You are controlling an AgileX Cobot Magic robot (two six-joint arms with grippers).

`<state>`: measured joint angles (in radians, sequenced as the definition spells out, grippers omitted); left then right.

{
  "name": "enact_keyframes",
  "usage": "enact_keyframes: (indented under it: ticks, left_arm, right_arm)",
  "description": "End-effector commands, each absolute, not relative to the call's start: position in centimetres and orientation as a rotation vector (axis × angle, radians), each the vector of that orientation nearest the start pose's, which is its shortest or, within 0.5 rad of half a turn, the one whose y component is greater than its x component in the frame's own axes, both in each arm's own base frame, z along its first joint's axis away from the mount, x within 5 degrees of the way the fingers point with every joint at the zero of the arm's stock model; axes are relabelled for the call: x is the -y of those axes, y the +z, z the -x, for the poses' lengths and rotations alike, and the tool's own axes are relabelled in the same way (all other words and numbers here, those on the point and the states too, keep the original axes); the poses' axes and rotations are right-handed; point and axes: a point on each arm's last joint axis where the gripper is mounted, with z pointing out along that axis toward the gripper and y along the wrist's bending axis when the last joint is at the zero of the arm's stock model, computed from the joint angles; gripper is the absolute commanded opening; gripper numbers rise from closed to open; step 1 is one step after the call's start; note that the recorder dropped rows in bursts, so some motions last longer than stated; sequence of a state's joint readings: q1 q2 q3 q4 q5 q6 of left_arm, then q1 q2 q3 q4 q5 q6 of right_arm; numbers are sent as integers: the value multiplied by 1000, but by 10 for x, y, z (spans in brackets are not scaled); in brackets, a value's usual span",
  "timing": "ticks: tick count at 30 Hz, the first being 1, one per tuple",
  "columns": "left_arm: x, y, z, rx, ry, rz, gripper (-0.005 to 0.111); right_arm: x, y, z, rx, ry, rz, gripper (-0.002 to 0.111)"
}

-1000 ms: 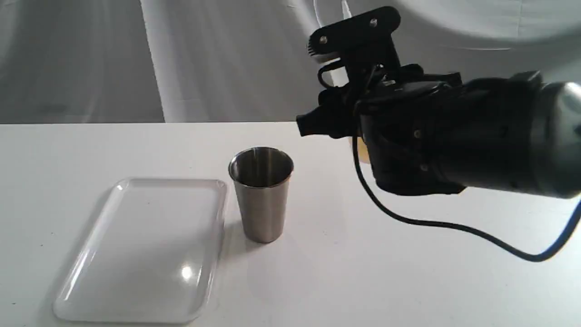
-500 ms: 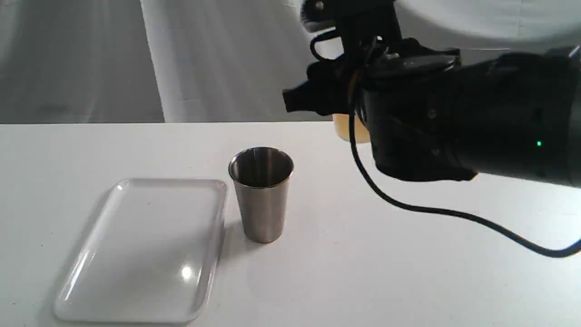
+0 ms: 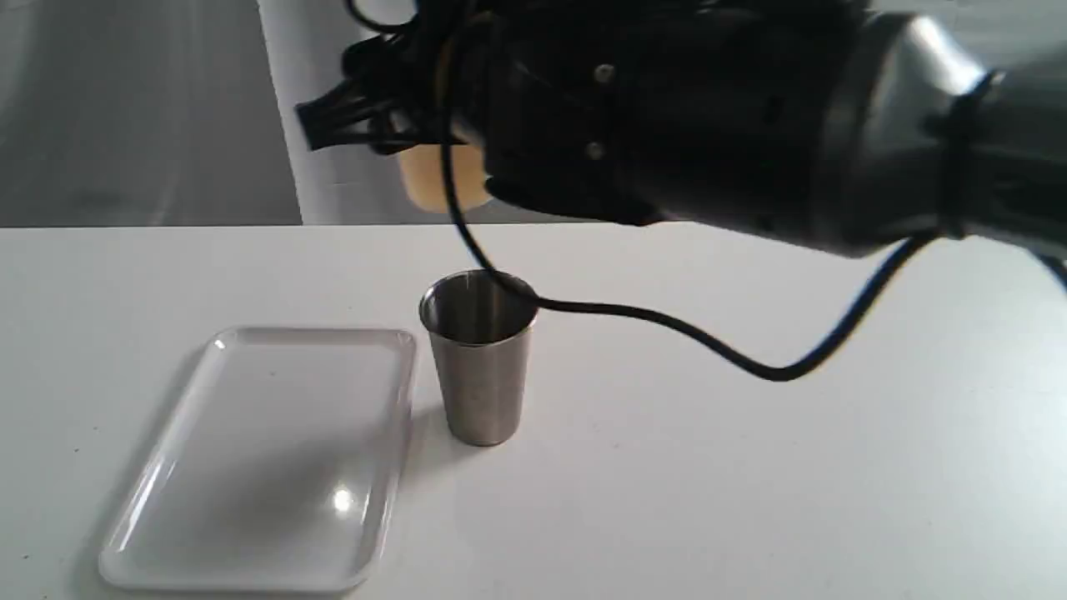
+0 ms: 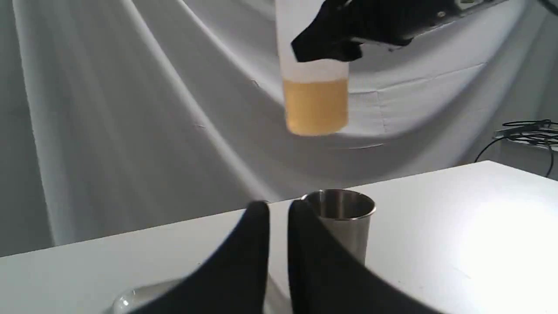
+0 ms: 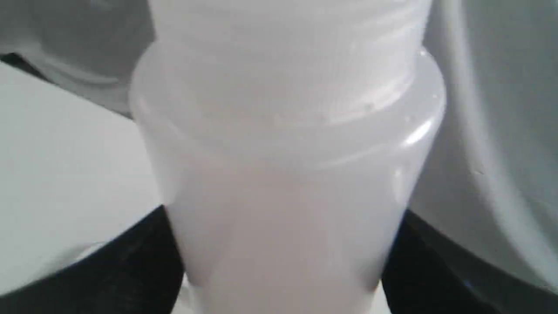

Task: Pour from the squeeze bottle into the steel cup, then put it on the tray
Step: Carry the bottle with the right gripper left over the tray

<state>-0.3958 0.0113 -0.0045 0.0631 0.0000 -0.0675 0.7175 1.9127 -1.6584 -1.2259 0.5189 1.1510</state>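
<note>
Holding the squeeze bottle [image 3: 442, 179], the right tool [image 3: 358, 125] has swung left.

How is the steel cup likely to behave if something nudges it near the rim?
The cup shows no liquid inside and looks thin-walled, so it is probably light. It narrows towards its base, so a push near the rim would likely tip it rather than slide it. Its smooth round wall suggests it would roll on the table once down.
</note>
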Motion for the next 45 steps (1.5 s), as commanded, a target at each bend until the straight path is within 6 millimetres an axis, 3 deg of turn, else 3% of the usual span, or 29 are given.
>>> enact_keyframes:
  ticks: [1,8,14,27,33,45]
  left_arm:
    - [22,212,-53,-1477,-319,-293,8]
    - [22,212,-53,-1477,-319,-293,8]
    - [22,212,-53,-1477,-319,-293,8]
    - [22,212,-53,-1483,-315,-297,8]
    - [21,207,-54,-1517,-236,-364,8]
    - [21,207,-54,-1510,-197,-396,8]
  right_arm:
    - [-295,334,-376,-1799,99,482,32]
    - [-326,322,-380,-1743,233,667,32]
    - [-342,297,-384,-1698,260,807,32]
    - [-365,234,-395,-1735,414,810,30]
    - [-371,205,-398,-1757,445,821,30]
    - [-373,175,-400,-1791,507,799,30]
